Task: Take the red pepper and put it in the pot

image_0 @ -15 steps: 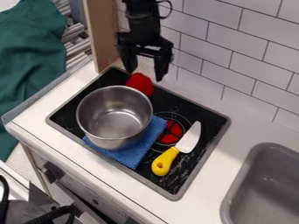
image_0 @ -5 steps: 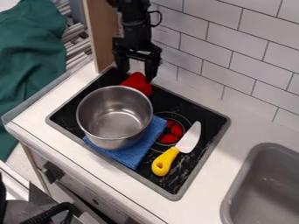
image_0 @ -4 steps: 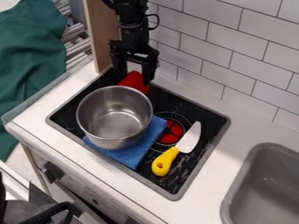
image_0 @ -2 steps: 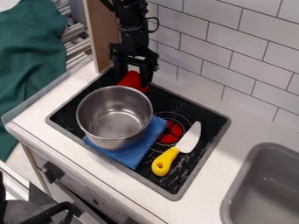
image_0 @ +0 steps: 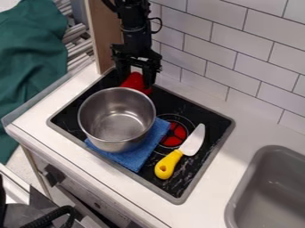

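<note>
White wall tiles (image_0: 238, 58) rise at the back, over a white table (image_0: 214, 187) with a black cooktop (image_0: 179, 187) set into it. On the cooktop, toward its left end, a steel pot (image_0: 113, 144) stands upright on a folded blue cloth (image_0: 146, 149) that sticks out at the pot's right and front.

Just behind the pot, on the side nearer the wall, is the red pepper (image_0: 136, 82), partly hidden by the pot's rim. The black arm (image_0: 134, 26) comes in from the top, and its hand (image_0: 136, 80) hangs down right over the pepper. The hand is open around it, one finger to each side; whether either one presses on the pepper, I can't tell.

To the pot's right, past the cloth, is a red burner (image_0: 174, 136), and beside it a knife (image_0: 193, 140) lies at a slant, its yellow handle pointing toward the front. Farther right of the pot is a gray sink (image_0: 253, 164). Behind the pot to the left stands a wooden panel (image_0: 102, 35), and well off to the pot's left hangs green fabric (image_0: 30, 67). Below the pot, on the front of the unit, is a dark knob (image_0: 53, 176).
</note>
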`<state>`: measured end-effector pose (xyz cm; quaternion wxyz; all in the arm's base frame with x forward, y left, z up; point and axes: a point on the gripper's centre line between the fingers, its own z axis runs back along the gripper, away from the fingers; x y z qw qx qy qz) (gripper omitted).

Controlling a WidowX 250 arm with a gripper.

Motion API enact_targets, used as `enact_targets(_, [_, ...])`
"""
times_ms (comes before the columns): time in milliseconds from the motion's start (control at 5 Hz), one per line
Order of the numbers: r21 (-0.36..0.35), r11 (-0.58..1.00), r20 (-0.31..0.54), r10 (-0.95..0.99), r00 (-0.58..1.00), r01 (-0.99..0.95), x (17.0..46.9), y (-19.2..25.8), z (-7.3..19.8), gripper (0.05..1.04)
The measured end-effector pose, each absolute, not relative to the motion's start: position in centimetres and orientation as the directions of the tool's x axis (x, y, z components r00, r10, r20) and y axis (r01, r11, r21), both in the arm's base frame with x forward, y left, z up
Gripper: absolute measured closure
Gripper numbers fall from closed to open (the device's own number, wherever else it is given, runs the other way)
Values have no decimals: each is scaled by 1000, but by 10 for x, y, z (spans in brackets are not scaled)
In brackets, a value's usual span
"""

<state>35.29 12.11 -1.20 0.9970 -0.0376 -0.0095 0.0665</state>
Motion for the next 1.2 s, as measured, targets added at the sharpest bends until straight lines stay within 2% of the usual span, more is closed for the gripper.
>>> enact_targets(200, [-84, 990, 128, 119, 985, -109, 367, 113, 17, 307])
enact_targets(600, [-110, 988, 252, 137, 958, -112, 366, 112, 61, 307])
enact_targets(800, [-65, 988, 216, 152, 964, -141, 338, 111, 82, 307])
enact_targets(1000, [-53, 980, 180, 200, 963, -194, 298, 117, 90, 307])
enact_targets(1200, [-74, 971, 125, 234, 964, -227, 271, 126, 79, 307])
